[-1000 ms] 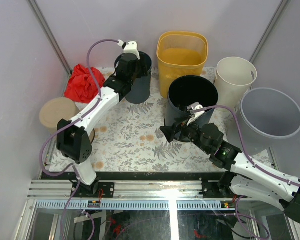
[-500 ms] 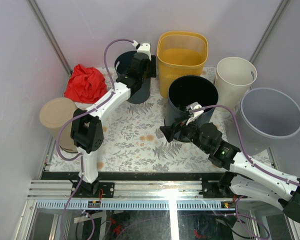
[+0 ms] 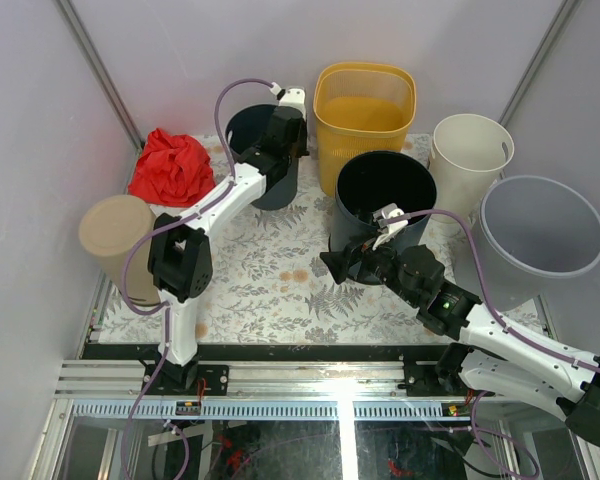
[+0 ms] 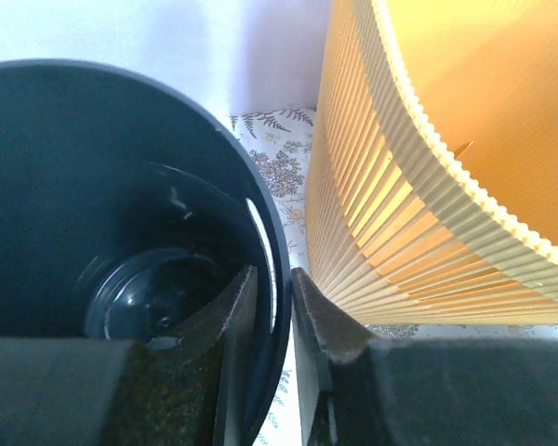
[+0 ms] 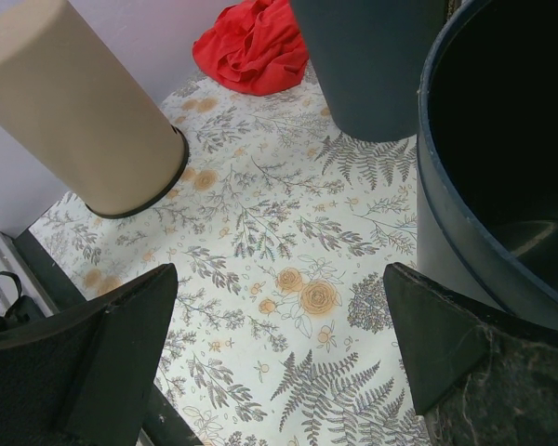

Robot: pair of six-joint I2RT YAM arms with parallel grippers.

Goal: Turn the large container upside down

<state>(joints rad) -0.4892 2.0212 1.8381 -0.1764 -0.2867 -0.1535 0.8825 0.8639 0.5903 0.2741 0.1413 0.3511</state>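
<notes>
Your left end effector (image 4: 272,272) is pinched narrow on the right-hand rim of the dark bin (image 4: 93,186). One finger sits inside the wall and one outside, and the rim fills the slot between them. That bin stands upright, mouth up, at the back of the counter (image 5: 288,242), just beside the yellow basket (image 4: 446,139). From overhead the arm hides part of its rim and wall, and the wrist view cuts off its left side. Your right end effector (image 5: 279,269) gapes wide and holds nothing, high beside the black bin (image 5: 502,139), which the frame crops on the right. The counter wears a fern-and-flower print cover. A tan bin (image 5: 74,111) stands mouth-down at the left, and a red cloth (image 5: 256,46) lies at the back left. Plain pale walls (image 3: 40,120) close in.
</notes>
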